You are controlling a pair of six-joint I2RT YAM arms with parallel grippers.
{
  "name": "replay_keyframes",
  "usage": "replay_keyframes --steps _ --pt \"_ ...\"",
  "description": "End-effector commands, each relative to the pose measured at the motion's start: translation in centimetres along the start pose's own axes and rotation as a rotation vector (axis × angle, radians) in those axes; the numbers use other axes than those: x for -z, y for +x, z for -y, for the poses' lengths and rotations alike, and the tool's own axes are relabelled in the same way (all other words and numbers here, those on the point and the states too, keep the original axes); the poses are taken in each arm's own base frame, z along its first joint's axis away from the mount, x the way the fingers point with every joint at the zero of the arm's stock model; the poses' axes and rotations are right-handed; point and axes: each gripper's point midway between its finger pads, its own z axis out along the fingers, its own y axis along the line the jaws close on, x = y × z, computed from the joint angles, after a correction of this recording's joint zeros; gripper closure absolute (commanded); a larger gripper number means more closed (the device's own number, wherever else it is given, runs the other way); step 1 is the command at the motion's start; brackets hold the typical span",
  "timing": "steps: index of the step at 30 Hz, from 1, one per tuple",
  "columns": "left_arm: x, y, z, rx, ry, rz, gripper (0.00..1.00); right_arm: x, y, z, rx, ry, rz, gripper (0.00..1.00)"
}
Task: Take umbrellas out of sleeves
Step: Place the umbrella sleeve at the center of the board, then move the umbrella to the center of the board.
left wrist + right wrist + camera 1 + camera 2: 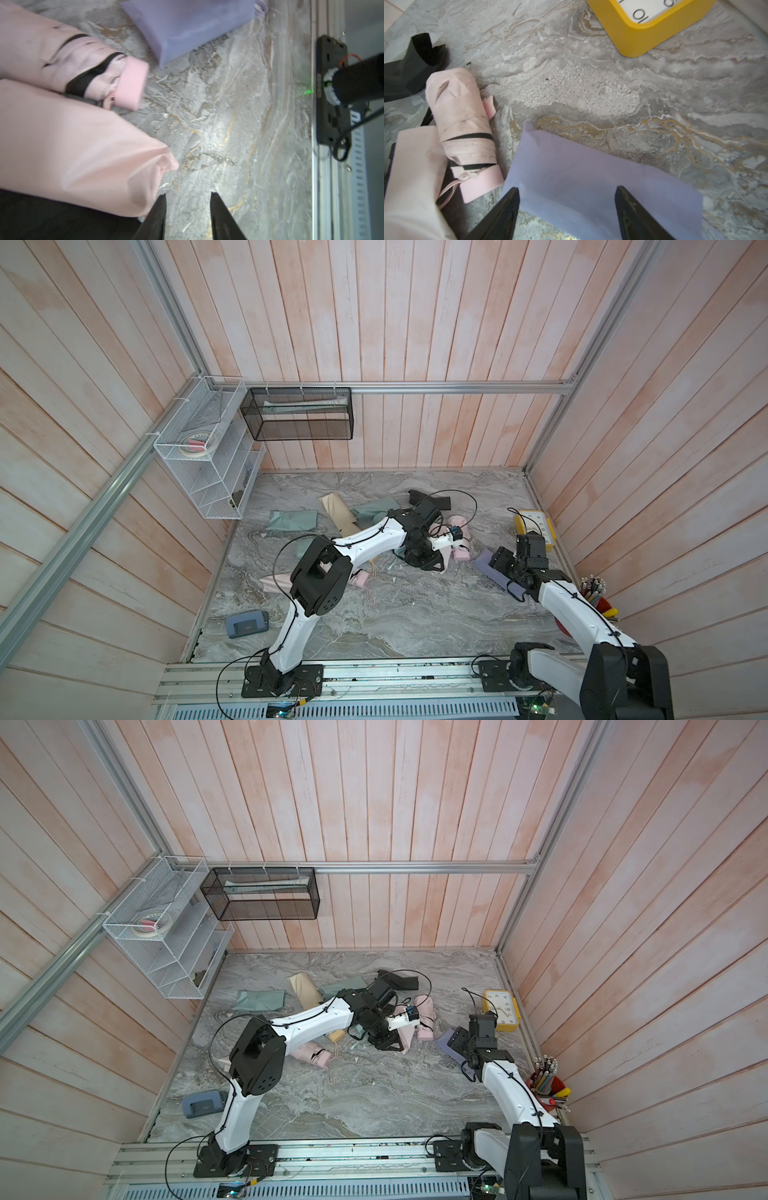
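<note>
You're hovering the right tool (566, 188), jaws wide, over the limp lavender fabric sleeve (485, 565), right of centre in both top views; left tool (188, 193) is gaping empty. Next, likely: pinching it.

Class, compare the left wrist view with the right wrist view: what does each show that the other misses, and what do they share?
Only the left wrist view: the metal rail at the table's edge, with a black arm base mounted on it. Only the right wrist view: the yellow clock and a black sleeve. Both: the pink umbrella, the pink sleeve beside it, the lavender sleeve and the marble table.
</note>
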Motion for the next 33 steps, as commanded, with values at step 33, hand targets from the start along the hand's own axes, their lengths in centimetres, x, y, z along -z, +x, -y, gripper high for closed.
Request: replay_keyframes --steps 33 --pt "16.8 6.1 9.6 0.586 -0.02 0.733 0.43 2.2 12.7 -4.8 0.034 -0.145 -0.337 0.28"
